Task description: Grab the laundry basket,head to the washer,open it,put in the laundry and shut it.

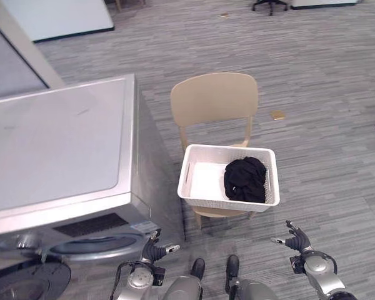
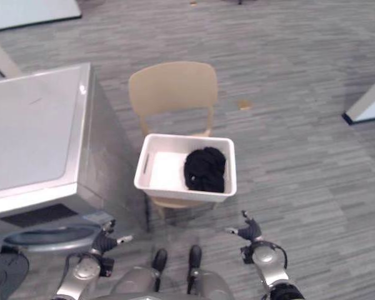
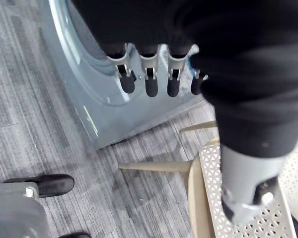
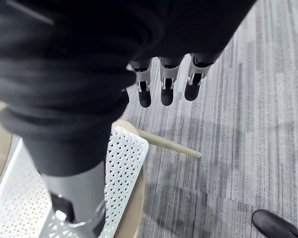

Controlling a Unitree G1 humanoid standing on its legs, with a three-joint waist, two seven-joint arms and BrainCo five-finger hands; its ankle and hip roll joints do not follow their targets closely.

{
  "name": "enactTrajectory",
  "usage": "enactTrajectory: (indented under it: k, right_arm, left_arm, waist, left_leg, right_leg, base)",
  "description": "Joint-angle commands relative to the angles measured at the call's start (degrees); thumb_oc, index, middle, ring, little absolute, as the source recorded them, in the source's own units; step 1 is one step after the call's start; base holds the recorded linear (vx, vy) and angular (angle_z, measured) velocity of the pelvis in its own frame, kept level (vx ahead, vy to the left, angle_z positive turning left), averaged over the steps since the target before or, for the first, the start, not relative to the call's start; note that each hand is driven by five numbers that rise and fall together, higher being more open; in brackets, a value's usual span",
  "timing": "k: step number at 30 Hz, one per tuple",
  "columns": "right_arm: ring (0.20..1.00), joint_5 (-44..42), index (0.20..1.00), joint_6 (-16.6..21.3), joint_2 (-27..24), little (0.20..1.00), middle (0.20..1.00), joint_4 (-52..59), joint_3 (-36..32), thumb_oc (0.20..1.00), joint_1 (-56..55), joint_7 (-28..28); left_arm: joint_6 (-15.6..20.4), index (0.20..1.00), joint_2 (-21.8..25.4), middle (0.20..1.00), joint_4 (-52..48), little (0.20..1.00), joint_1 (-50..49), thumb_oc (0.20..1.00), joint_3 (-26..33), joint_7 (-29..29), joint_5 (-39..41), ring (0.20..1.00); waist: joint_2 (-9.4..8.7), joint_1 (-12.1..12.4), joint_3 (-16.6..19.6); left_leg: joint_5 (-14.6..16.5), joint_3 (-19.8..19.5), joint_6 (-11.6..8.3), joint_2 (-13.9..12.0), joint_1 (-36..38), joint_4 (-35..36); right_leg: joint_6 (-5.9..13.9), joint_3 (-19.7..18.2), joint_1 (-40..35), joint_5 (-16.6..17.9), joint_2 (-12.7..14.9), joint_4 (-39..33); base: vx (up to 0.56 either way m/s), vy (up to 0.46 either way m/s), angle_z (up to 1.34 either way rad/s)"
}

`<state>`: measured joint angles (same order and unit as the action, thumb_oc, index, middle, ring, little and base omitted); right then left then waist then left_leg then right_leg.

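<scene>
White perforated plastic laundry basket (image 1: 203, 181) with black clothes (image 1: 245, 179) sits across the tan wooden chair's (image 1: 214, 100) seat. Likely light and stiff; grip its short end rims. Left hand (image 1: 154, 250) and right hand (image 1: 296, 240) hover empty, fingers relaxed.

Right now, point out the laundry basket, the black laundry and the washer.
laundry basket (image 1: 197, 180), left eye view, bare white floor.
black laundry (image 1: 245, 179), left eye view, middle of pile.
washer (image 1: 56, 140), left eye view, flat top.

Even, bright overhead light; soft sheen on washer top (image 1: 56, 144); faint shadow under chair (image 1: 214, 103); wrist views' near covers blurred.
</scene>
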<state>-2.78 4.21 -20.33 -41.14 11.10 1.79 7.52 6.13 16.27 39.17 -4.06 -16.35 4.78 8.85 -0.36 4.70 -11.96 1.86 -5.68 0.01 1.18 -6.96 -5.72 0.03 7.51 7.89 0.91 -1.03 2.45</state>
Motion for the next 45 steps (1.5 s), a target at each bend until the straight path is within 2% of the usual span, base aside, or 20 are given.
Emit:
enactTrajectory:
  k: [1, 5, 8, 10, 11, 14, 15, 16, 20, 24, 27, 31, 32, 36, 40, 42, 43, 45]
  right_arm:
    - [1.0, -0.82, 1.0, 1.92, -1.57, 1.0, 1.0, 5.04, -2.09, 1.0, -2.34, 1.66]
    - [1.0, 2.05, 1.0, 1.83, -2.12, 1.0, 1.0, 8.68, -1.71, 1.0, -2.53, 1.58]
    - [1.0, 6.39, 1.0, 1.86, -3.97, 1.0, 1.0, 13.78, -1.77, 1.0, -1.97, 2.13]
    - [1.0, 7.47, 1.0, 1.56, -4.68, 1.0, 1.0, 14.88, -1.71, 1.0, -1.74, 1.94]
    - [1.0, 10.97, 1.0, 1.78, -6.54, 1.0, 1.0, 17.59, -1.37, 1.0, -1.33, 2.53]
    - [1.0, 18.45, 1.0, 1.57, -12.64, 1.0, 1.0, 20.3, 0.08, 1.0, 1.74, 2.96]
    - [1.0, 20.8, 1.0, 1.43, -16.02, 1.0, 1.0, 21.19, 1.49, 1.0, 3.95, 2.82]
    - [1.0, 22.83, 1.0, 1.26, -18.56, 1.0, 1.0, 20.26, 3.5, 1.0, 6.59, 2.32]
    - [1.0, 24.51, 1.0, 0.51, -22.32, 1.0, 1.0, 14.6, 9.59, 1.0, 14.79, 2.35]
    - [1.0, 25.48, 1.0, -1.14, -21.47, 1.0, 1.0, 4.14, 16.26, 1.0, 24.87, 3.69]
    - [1.0, 25.84, 1.0, -2.04, -21.01, 1.0, 1.0, -3.04, 19.77, 1.0, 30.72, 4.87]
    - [1.0, 26.92, 1.0, -3.63, -20.26, 1.0, 1.0, -11.05, 22.6, 1.0, 36.08, 6.78]
    - [1.0, 27.87, 1.0, -4.98, -20.4, 1.0, 1.0, -16.86, 23.89, 1.0, 40.1, 8.52]
    - [1.0, 26.61, 1.0, -6.57, -19.46, 1.0, 1.0, -25.26, 23.21, 1.0, 44.62, 11.7]
    - [1.0, 23.04, 1.0, -6.47, -19.33, 1.0, 1.0, -28.73, 23.39, 1.0, 47.2, 11.01]
    - [0.388, 21.61, 0.388, -5.75, -18.81, 0.388, 0.388, -27.2, 23.85, 0.388, 47.01, 9.97]
    - [0.2, 18.6, 0.2, -5.2, -17.93, 0.2, 0.2, -25.56, 22.98, 0.2, 46.68, 9.55]
    - [0.2, 14.26, 0.2, -4.47, -16.97, 0.2, 0.2, -22.09, 20.82, 0.2, 44.92, 8.94]
  left_arm:
    - [1.05, 1.0, 1.98, 1.0, -2.6, 1.0, 1.38, 1.0, 2.88, 0.95, 0.71, 1.0]
    - [0.43, 1.0, 2.92, 1.0, -1.7, 1.0, -1.16, 1.0, 5.22, 0.75, -0.22, 1.0]
    - [0.33, 1.0, 4.0, 1.0, -1.57, 1.0, -2.24, 1.0, 7.11, 0.89, -0.94, 1.0]
    - [0.36, 1.0, 4.31, 1.0, -1.27, 1.0, -2.19, 1.0, 7.37, 0.89, -1.23, 1.0]
    - [0.64, 1.0, 4.93, 1.0, -0.49, 1.0, -1.63, 1.0, 7.49, 1.17, -2.12, 1.0]
    - [1.64, 1.0, 5.44, 1.0, -0.08, 1.0, -0.76, 1.0, 7.57, 1.48, -3.17, 1.0]
    - [2.3, 1.0, 5.96, 1.0, 0.11, 1.0, -0.19, 1.0, 7.2, 1.65, -3.1, 1.0]
    - [2.51, 1.0, 6.2, 1.0, -0.13, 1.0, -0.54, 1.0, 7.0, 1.45, -3.36, 1.0]
    - [2.91, 1.0, 6.85, 1.0, 0.44, 1.0, -0.7, 1.0, 6.41, 1.54, -2.33, 1.0]
    - [3.76, 1.0, 6.56, 1.0, 1.25, 1.0, 2.11, 1.0, 3.98, 2.57, -0.26, 1.0]
    - [4.39, 1.0, 6.52, 1.0, 2.13, 1.0, 4.52, 1.0, 2.84, 3.47, 1.33, 1.0]
    - [5.08, 1.0, 6.68, 1.0, 2.8, 1.0, 6.48, 1.0, 1.73, 4.5, 3.1, 1.0]
    - [5.48, 1.0, 6.87, 1.0, 2.79, 1.0, 7.94, 1.0, 1.49, 5.3, 4.51, 1.0]
    - [6.15, 1.0, 6.57, 1.0, 1.47, 1.0, 9.88, 1.0, 0.29, 6.83, 6.36, 1.0]
    - [6.34, 1.0, 6.56, 1.0, 0.38, 1.0, 11.06, 1.0, -0.44, 6.6, 7.32, 1.0]
    - [6.32, 1.0, 6.34, 1.0, 0.88, 1.0, 11.04, 1.0, -0.73, 6.34, 7.05, 1.0]
    - [6.27, 1.0, 6.22, 1.0, 1.06, 1.0, 11.5, 1.0, -1.07, 6.28, 6.89, 1.0]
    - [6.04, 1.0, 5.96, 1.0, 1.18, 1.0, 11.59, 1.0, -0.95, 6.16, 6.8, 1.0]
  waist:
    - [-0.97, -2.61, 1.55]
    - [-2.12, -2.16, 2.55]
    - [-2.3, -1.63, 2.17]
    - [-2.32, -1.58, 1.78]
    - [-2.19, -2.0, 1.06]
    - [-1.86, -2.57, 0.31]
    - [-2.64, -2.69, -0.15]
    - [-3.22, -1.96, 0.02]
    - [-3.15, -0.1, 0.1]
    - [-1.5, 2.16, -2.86]
    - [-0.6, 3.14, -4.14]
    - [0.51, 4.13, -5.49]
    - [1.3, 4.6, -6.23]
    - [2.75, 5.31, -7.57]
    - [3.71, 5.97, -8.3]
    - [3.62, 6.06, -8.45]
    - [3.44, 5.94, -8.44]
    - [3.21, 5.7, -8.14]
  left_leg:
    - [0.38, 10.29, 0.42, -0.22, -0.71, 1.35]
    - [1.52, 10.75, 1.15, 0.27, 0.02, 0.98]
    - [3.11, 11.25, 2.42, 0.49, 1.15, 0.71]
    - [3.42, 11.11, 2.65, 0.61, 1.16, 0.11]
    - [4.01, 9.85, 2.75, 0.85, 1.55, -0.56]
    - [4.45, 7.55, 2.19, 1.14, 2.89, -0.41]
    - [4.78, 5.75, 1.47, 1.78, 3.2, -1.11]
    - [5.08, 5.47, 1.05, 2.05, 2.96, -1.26]
    - [2.41, 3.76, -0.63, 0.95, -0.23, 0.62]
    - [-1.44, 0.91, -1.64, 0.59, -5.8, 2.62]
    - [-3.16, -0.23, -2.03, 0.53, -8.5, 3.24]
    - [-4.83, -1.09, -2.29, 0.49, -10.93, 4.3]
    - [-5.84, -1.3, -2.59, 0.39, -12.38, 5.19]
    - [-7.18, -1.34, -2.89, 0.69, -14.83, 6.03]
    - [-8.19, -1.5, -3.08, 0.89, -16.64, 6.65]
    - [-8.21, -1.66, -3.15, 0.87, -16.34, 6.86]
    - [-8.21, -1.76, -3.17, 0.98, -16.06, 6.97]
    - [-8.05, -1.81, -3.15, 1.06, -15.54, 7.27]
  right_leg:
    - [4.84, 0.18, -4.07, -4.94, 3.99, 0.63]
    - [5.46, -0.21, -5.06, -6.03, 4.43, 1.86]
    - [6.79, -1.06, -2.35, -6.67, 5.06, 10.65]
    - [7.24, -1.46, -1.0, -6.65, 5.13, 13.53]
    - [7.75, -3.95, 1.5, -6.43, 4.14, 17.65]
    - [6.97, -7.44, 4.29, -5.49, 3.93, 14.58]
    - [7.22, -9.15, 3.86, -4.35, 4.44, 10.21]
    - [7.07, -9.03, 3.24, -3.73, 4.9, 8.16]
    - [6.45, -6.42, 3.08, -2.53, 4.66, 4.34]
    - [5.69, -3.72, 6.85, -1.56, 4.67, 3.04]
    - [5.34, -2.92, 9.72, -1.03, 4.68, 3.12]
    - [5.13, -2.28, 12.14, -0.5, 4.68, 2.91]
    - [5.2, -2.03, 13.93, 0.07, 4.67, 2.68]
    - [5.29, -2.25, 16.48, 0.91, 4.58, 2.27]
    - [5.49, -2.5, 18.47, 1.44, 4.44, 1.89]
    - [5.47, -2.65, 18.06, 1.24, 4.38, 1.67]
    - [5.44, -2.85, 17.81, 1.29, 4.31, 1.46]
    - [5.42, -3.1, 17.34, 1.34, 4.31, 1.15]
  base:
    - [0.19, 0.085, 1.17]
    - [0.19, 0.136, 0.05]
    - [0.11, 0.161, -0.33]
    - [0.04, 0.062, -0.12]
    - [0.08, 0.049, 0.05]
    - [0.14, -0.073, 0.28]
    - [0.12, -0.186, 0.56]
    - [0.1, -0.219, 0.82]
    - [-0.03, -0.203, 0.55]
    - [-0.15, -0.134, 0.34]
    - [-0.09, -0.05, 0.25]
    - [-0.07, -0.027, 0.13]
    - [-0.1, 0.001, 0.18]
    - [-0.09, 0.024, 0.07]
    - [-0.06, 0.016, 0.02]
    - [-0.01, -0.011, 0.06]
    - [0.0, -0.006, 0.03]
    - [0.0, 0.0, 0.0]
